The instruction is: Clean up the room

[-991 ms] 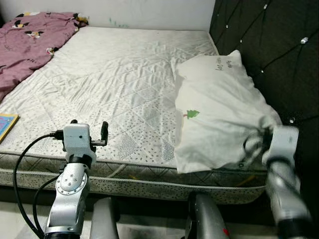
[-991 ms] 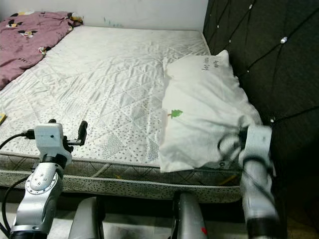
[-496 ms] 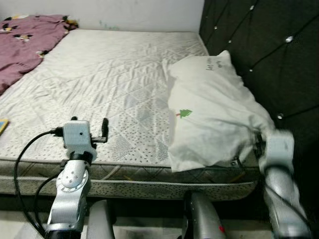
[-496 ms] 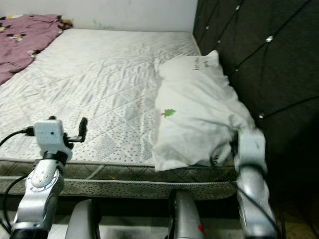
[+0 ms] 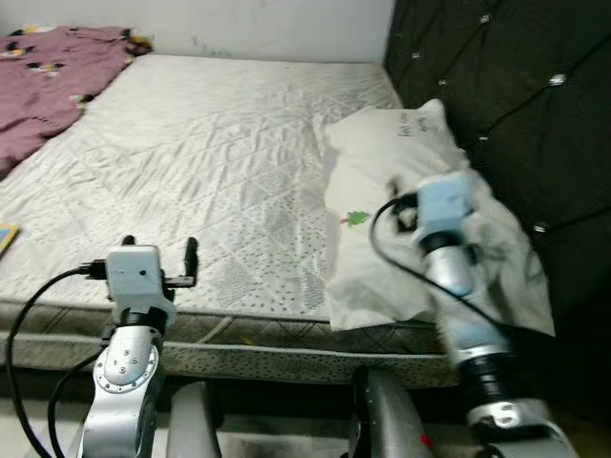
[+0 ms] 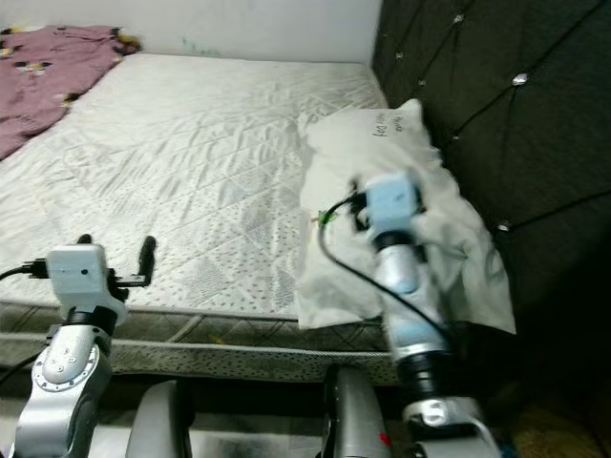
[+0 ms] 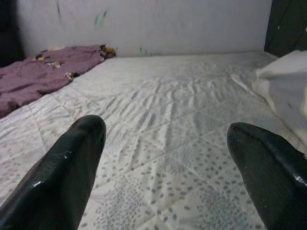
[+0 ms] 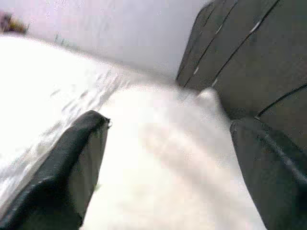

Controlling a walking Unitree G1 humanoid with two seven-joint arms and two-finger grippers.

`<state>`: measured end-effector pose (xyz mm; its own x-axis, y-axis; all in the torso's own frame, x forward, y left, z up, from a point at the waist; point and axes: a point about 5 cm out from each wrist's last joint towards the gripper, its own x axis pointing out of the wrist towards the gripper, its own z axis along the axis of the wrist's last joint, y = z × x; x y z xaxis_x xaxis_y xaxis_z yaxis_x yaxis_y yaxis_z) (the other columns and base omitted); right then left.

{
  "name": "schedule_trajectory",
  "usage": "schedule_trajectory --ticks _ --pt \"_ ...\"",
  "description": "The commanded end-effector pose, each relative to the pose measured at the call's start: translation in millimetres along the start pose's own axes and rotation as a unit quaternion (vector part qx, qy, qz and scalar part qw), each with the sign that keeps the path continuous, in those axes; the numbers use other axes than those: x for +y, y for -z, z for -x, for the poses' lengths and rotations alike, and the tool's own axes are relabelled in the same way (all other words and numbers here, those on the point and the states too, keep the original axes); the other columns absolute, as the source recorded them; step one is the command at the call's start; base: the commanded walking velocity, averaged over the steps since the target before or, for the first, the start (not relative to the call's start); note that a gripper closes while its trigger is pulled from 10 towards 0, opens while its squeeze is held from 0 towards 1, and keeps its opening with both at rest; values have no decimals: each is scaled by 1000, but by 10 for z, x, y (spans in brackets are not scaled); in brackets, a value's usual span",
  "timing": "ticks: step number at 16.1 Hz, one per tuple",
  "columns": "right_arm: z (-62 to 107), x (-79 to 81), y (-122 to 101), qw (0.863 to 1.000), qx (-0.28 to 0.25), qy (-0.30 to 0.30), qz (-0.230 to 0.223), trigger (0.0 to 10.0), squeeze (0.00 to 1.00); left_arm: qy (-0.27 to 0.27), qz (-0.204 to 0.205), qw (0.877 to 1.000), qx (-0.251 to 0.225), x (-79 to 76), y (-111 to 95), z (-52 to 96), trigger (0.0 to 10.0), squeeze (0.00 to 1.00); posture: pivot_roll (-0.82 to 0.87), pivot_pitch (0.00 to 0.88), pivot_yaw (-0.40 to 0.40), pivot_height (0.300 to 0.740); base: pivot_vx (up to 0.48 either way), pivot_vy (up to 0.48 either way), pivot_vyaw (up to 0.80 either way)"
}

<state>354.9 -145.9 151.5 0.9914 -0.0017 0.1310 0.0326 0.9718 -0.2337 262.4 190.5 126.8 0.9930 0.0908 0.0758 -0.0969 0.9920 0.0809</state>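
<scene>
While the left gripper [image 5: 158,250] hovers with fingers spread above the near edge of the mattress [image 5: 210,153], a purple blanket [image 5: 48,67] lies far beyond it; the right gripper [image 8: 168,163], fingers parted and holding nothing, hangs just over the white pillow [image 5: 401,153], beside the dark headboard [image 5: 516,95].

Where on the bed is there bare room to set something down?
The widest free patch is the quilted mattress between the purple blanket at the far left corner and the white pillow. The strip along the dark headboard is crowded: the pillow lies there, with the right end effector over it.
</scene>
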Motion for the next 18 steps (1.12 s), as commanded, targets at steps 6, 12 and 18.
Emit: schedule_trajectory --ticks 6,12,18 --pt "16 351 678 935 298 41 -189 10000 1000 24 -5 1000 9 -99 -60 41 10000 0 74 49 -32 525 0 0 0" --pt "48 404 672 933 278 17 -226 10000 827 0 5 1000 28 -90 25 119 10000 0 42 67 -67 525 0 0 0" --pt "129 286 -279 988 -40 -54 -142 10000 0 12 36 999 -17 -218 -137 33 10000 0 -24 55 -57 525 0 0 0"
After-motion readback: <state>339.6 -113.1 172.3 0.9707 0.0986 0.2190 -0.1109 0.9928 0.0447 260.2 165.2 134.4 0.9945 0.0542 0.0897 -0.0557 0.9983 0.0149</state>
